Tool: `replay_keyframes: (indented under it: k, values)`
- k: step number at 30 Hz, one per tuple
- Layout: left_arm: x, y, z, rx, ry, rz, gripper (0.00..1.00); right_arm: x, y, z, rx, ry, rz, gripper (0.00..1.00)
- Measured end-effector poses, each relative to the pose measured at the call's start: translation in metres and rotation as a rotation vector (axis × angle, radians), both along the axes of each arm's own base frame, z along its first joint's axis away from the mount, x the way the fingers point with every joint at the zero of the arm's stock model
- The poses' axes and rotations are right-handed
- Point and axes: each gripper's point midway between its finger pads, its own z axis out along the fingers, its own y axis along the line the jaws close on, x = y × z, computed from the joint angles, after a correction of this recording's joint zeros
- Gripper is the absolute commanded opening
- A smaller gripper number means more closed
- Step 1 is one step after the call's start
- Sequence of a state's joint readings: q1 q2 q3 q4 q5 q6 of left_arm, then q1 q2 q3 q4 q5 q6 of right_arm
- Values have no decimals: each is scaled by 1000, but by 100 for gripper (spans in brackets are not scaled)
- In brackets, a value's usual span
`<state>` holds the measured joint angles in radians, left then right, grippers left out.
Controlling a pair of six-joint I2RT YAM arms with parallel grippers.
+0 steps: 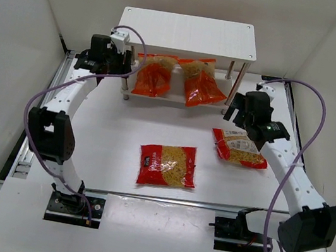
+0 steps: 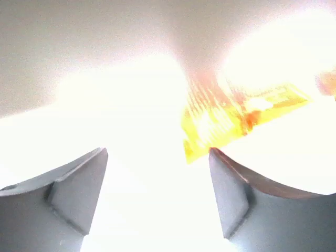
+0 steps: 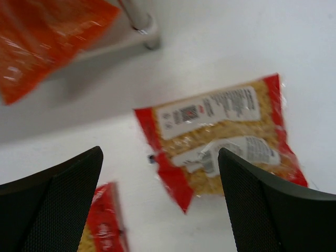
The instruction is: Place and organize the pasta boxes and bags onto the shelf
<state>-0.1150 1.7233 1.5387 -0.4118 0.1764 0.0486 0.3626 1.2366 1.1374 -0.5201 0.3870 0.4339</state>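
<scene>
Right gripper [image 3: 158, 152] hangs wide open and holds nothing, its two dark fingers framing a red pasta bag [image 3: 226, 139] that lies flat on the white table [image 1: 110, 129] below and slightly to my right. From the overhead camera, this bag [image 1: 239, 148] sits just on the near side of the gripper [image 1: 233, 112], with the right front leg of the shelf [image 1: 189, 30] just beyond it. The bag's long axis runs roughly side to side with a slight tilt, close to the line my fingers open along, so I judge the wrist needs a turn, or a pinch on one edge. My right arm is clearly the nearer one: elbow folded at the near right, forearm reaching forward and inward, wrist tipped down. A second red bag [image 1: 168, 164] lies mid-table, well apart from both grippers. Two orange bags [image 1: 153, 76] [image 1: 199, 81] already rest side by side on the shelf's lower board. My left gripper [image 2: 157, 152] is also open and empty, at the shelf's left end, facing an orange bag through heavy glare.
</scene>
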Motion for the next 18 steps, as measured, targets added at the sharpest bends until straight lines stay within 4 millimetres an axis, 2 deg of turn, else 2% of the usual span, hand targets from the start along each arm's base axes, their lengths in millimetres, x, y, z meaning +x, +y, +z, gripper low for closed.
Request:
replay_keyframes:
  k: [2, 5, 10, 13, 18]
  values:
    - [-18, -3, -1, -6, 29, 8, 100, -4, -14, -23, -50, 77, -22, 95]
    - [-37, -3, -3, 7, 60, 26, 100, -13, -28, -51, -80, 168, -23, 95]
    - [-56, 12, -10, 50, 111, 87, 100, -13, -53, -86, -98, 277, -43, 95]
    - [-72, 19, -15, 72, 160, 108, 100, -15, -56, -109, -103, 351, -24, 95]
    - [-118, 24, -18, 92, 261, 103, 100, -15, -49, -146, -86, 449, 9, 92]
